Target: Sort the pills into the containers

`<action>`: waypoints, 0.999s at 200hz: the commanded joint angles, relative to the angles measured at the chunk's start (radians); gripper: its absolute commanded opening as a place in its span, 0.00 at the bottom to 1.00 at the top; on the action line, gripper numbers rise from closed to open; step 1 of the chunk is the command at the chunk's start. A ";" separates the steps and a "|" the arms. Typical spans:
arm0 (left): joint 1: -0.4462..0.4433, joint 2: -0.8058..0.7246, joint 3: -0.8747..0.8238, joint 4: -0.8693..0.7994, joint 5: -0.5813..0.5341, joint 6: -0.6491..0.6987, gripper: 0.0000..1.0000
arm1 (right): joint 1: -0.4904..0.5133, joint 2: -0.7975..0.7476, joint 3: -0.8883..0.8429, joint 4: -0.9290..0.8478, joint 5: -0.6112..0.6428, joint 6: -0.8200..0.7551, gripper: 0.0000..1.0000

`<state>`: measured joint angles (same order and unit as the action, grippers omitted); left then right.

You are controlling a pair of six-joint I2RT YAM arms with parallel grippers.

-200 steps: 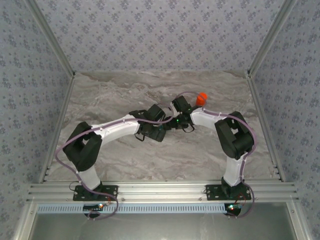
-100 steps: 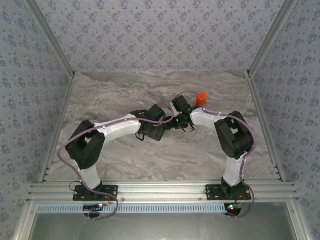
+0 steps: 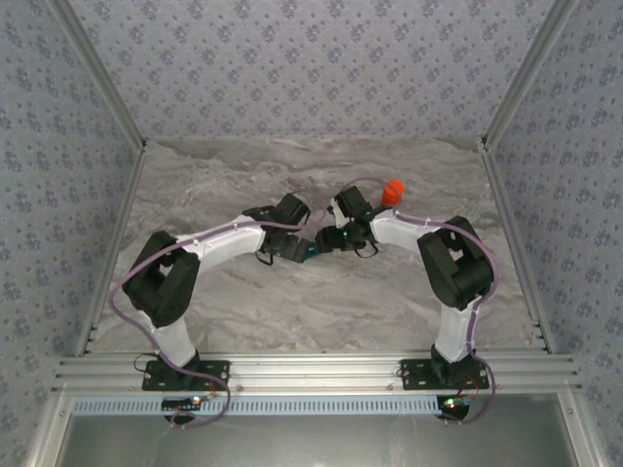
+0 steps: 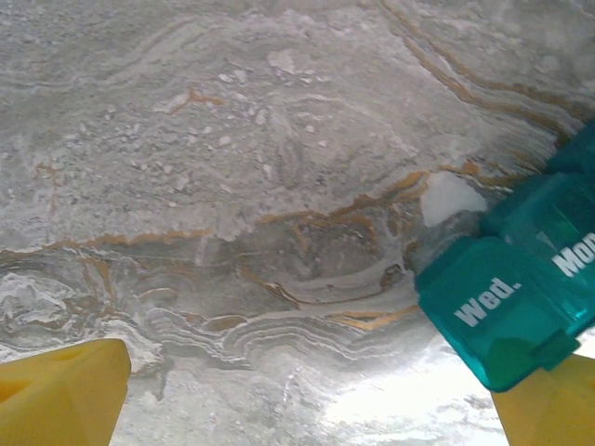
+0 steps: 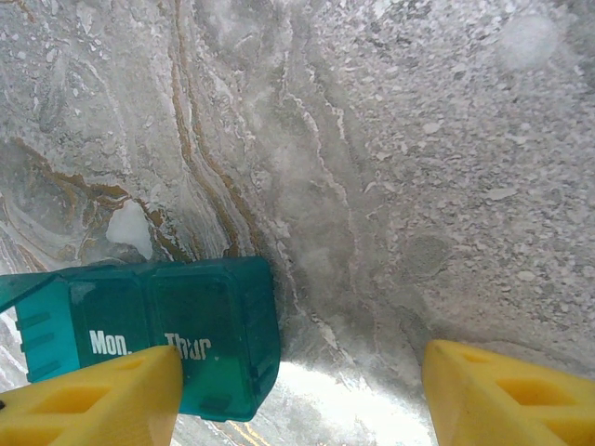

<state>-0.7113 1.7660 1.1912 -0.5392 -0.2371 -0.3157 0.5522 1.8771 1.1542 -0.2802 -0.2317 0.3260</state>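
The containers are one teal-blue pill box [image 4: 507, 297] with day labels, lying flat on the marble table; it is also in the right wrist view [image 5: 158, 325] and shows as a small teal spot [image 3: 310, 253] between the two grippers. My left gripper [image 4: 307, 395] is open, and the box's end lies just inside its right finger [image 4: 548, 409]. My right gripper [image 5: 297, 395] is open too; its left finger [image 5: 93, 400] overlaps the box's near edge, with a wide gap to the other finger. A white patch [image 5: 130, 228] lies beside the box; whether it is one of the pills I cannot tell.
An orange bottle [image 3: 391, 192] stands behind the right gripper [image 3: 328, 237], close to that arm's wrist. The left gripper [image 3: 300, 247] hovers low at mid-table. Patterned walls and metal rails [image 3: 506, 204] close in the table on three sides.
My left gripper has drawn back to the left and away from the right one, uncovering the teal box between them. The right arm has hardly moved.
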 commanded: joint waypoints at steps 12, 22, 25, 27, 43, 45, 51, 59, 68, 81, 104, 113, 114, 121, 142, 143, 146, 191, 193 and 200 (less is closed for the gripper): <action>0.031 -0.033 0.008 0.027 -0.012 -0.022 0.98 | 0.004 0.030 -0.017 -0.020 0.001 0.014 0.70; 0.041 -0.030 0.009 0.031 -0.006 -0.028 0.98 | 0.004 0.031 -0.017 -0.019 0.000 0.014 0.70; 0.044 -0.028 0.009 0.033 -0.004 -0.029 0.98 | 0.004 0.031 -0.017 -0.019 0.000 0.014 0.70; 0.047 -0.028 0.008 0.034 -0.003 -0.031 0.98 | 0.003 0.031 -0.017 -0.019 0.000 0.014 0.70; 0.057 -0.021 0.010 0.041 0.008 -0.035 0.98 | 0.004 0.030 -0.020 -0.020 0.000 0.014 0.70; 0.059 -0.020 0.010 0.041 0.008 -0.034 0.98 | 0.004 0.030 -0.021 -0.020 -0.001 0.016 0.70; 0.059 -0.017 0.010 0.042 0.011 -0.034 0.98 | 0.004 0.030 -0.021 -0.020 -0.001 0.016 0.70; 0.060 -0.012 0.011 0.045 0.013 -0.034 0.98 | 0.005 0.028 -0.022 -0.020 -0.001 0.016 0.70; 0.061 -0.006 0.009 0.047 0.014 -0.036 0.98 | 0.004 0.028 -0.022 -0.018 -0.001 0.016 0.70; 0.063 0.004 0.004 0.051 0.016 -0.039 0.98 | 0.006 0.030 -0.022 -0.017 -0.003 0.018 0.70; 0.063 0.012 -0.003 0.059 0.018 -0.043 0.98 | 0.005 0.030 -0.021 -0.017 -0.004 0.019 0.70; 0.062 0.010 -0.003 0.059 0.018 -0.045 0.98 | 0.005 0.030 -0.018 -0.017 -0.006 0.021 0.70; 0.062 0.010 -0.003 0.059 0.020 -0.045 0.98 | 0.005 0.030 -0.018 -0.016 -0.006 0.021 0.70; 0.063 0.007 -0.002 0.060 0.021 -0.045 0.98 | 0.006 0.030 -0.014 -0.020 -0.006 0.022 0.70; 0.063 -0.009 0.020 0.052 0.035 -0.042 0.98 | 0.006 0.026 0.005 -0.030 -0.010 0.019 0.70; 0.063 -0.010 0.021 0.052 0.035 -0.042 0.98 | 0.005 0.026 0.006 -0.031 -0.010 0.019 0.70; 0.062 -0.013 0.024 0.052 0.038 -0.040 0.98 | 0.006 0.025 0.010 -0.034 -0.011 0.018 0.70; 0.062 -0.048 0.103 0.021 0.070 -0.039 0.98 | -0.009 -0.024 0.138 -0.127 -0.035 0.004 0.71; 0.063 -0.050 0.106 0.022 0.069 -0.039 0.98 | -0.010 -0.030 0.144 -0.131 -0.037 0.005 0.71; 0.063 -0.057 0.115 0.018 0.073 -0.040 0.98 | -0.016 -0.049 0.166 -0.146 -0.043 0.008 0.72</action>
<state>-0.6525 1.7676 1.2503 -0.4995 -0.1905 -0.3492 0.5510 1.8793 1.2373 -0.3492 -0.2459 0.3294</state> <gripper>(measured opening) 0.982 0.713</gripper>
